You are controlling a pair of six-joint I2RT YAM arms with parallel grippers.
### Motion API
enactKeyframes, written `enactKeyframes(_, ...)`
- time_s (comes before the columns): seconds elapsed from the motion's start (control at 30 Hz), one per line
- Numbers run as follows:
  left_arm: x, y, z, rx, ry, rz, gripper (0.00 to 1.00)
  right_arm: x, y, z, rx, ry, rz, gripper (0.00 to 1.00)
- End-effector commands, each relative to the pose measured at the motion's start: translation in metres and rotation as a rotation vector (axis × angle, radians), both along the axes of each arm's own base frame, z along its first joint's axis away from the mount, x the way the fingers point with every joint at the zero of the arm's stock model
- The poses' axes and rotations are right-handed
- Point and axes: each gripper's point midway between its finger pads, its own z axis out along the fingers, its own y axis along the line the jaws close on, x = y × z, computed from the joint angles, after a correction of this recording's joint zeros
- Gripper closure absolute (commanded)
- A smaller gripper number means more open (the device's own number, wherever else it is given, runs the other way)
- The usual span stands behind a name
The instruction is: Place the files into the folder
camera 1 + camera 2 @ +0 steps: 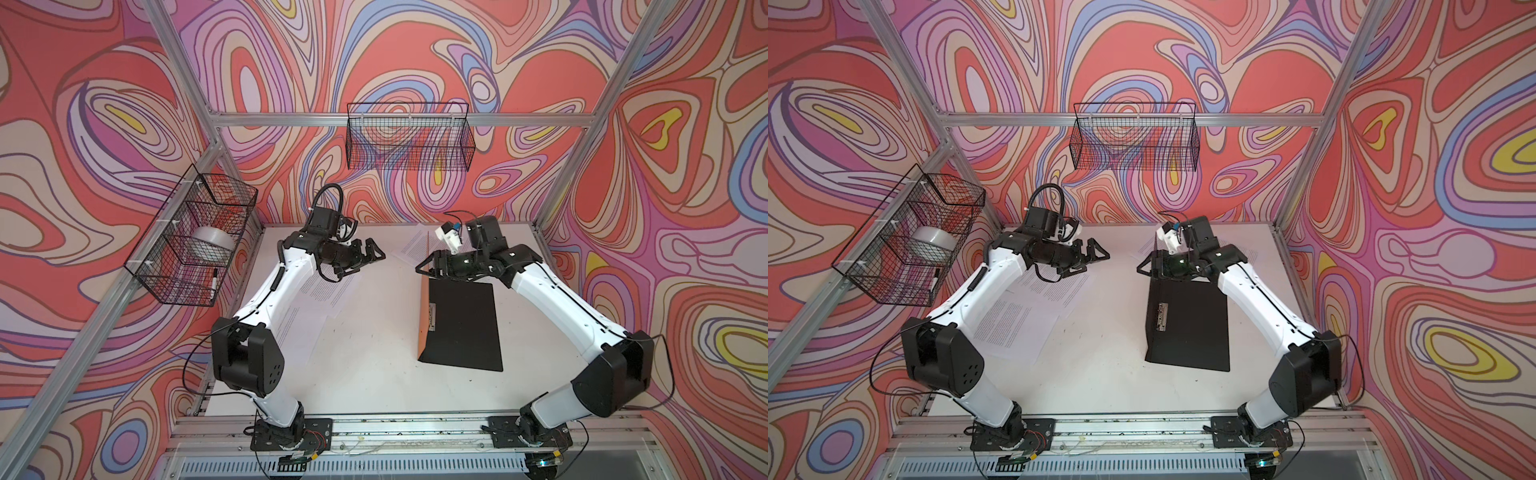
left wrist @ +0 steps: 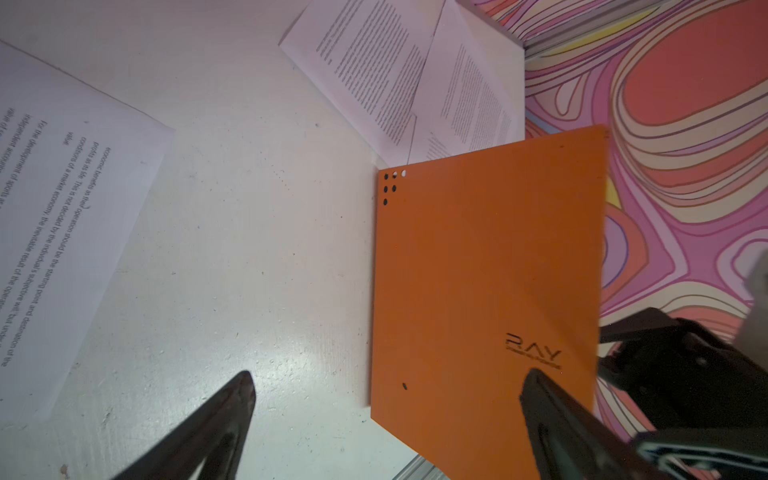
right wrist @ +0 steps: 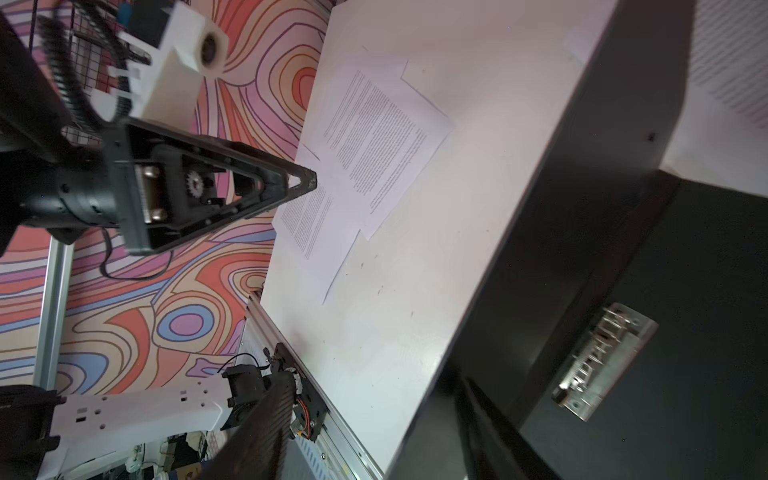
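Note:
The folder [image 1: 461, 324] lies on the right half of the table with its black inside and metal clip [image 1: 1161, 316] facing up. Its orange cover [image 2: 486, 270] stands nearly upright along the left side. My right gripper [image 1: 426, 264] is at the cover's far end, open. The cover's edge passes between its spread fingers [image 3: 257, 436], and nothing is clamped. My left gripper [image 1: 368, 259] hovers open and empty to the left, facing the orange cover. The files lie loose: some sheets [image 1: 316, 303] under the left arm, others [image 1: 411, 245] at the back behind the folder.
A wire basket [image 1: 195, 237] on the left wall holds a white tape roll [image 1: 210, 245] and a marker. A second wire basket [image 1: 409, 137] hangs on the back wall. An aluminium rail [image 1: 374, 428] runs along the table's front edge between the arm bases.

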Motion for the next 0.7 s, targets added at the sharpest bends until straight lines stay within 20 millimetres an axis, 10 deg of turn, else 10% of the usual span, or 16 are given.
enactKeyframes(0.0,-0.005,0.038,0.035,-0.042,-0.023,0.109,0.00,0.009,0.071,-0.017,0.035,-0.011,0.061,0.31)
enactKeyframes(0.13,-0.006,0.072,0.071,-0.078,-0.098,0.207,0.00,0.020,0.132,-0.052,0.067,0.006,0.128,0.29)
enactKeyframes(0.3,-0.017,0.088,0.086,-0.042,-0.128,0.218,0.00,0.031,0.151,-0.066,0.072,0.015,0.177,0.28)
enactKeyframes(0.5,-0.028,0.072,0.044,-0.027,-0.051,0.139,0.00,0.044,0.086,-0.044,0.094,0.000,0.089,0.37)
enactKeyframes(0.67,-0.044,0.006,-0.013,0.012,0.053,-0.038,0.00,0.018,0.002,-0.060,0.028,0.034,-0.010,0.40)
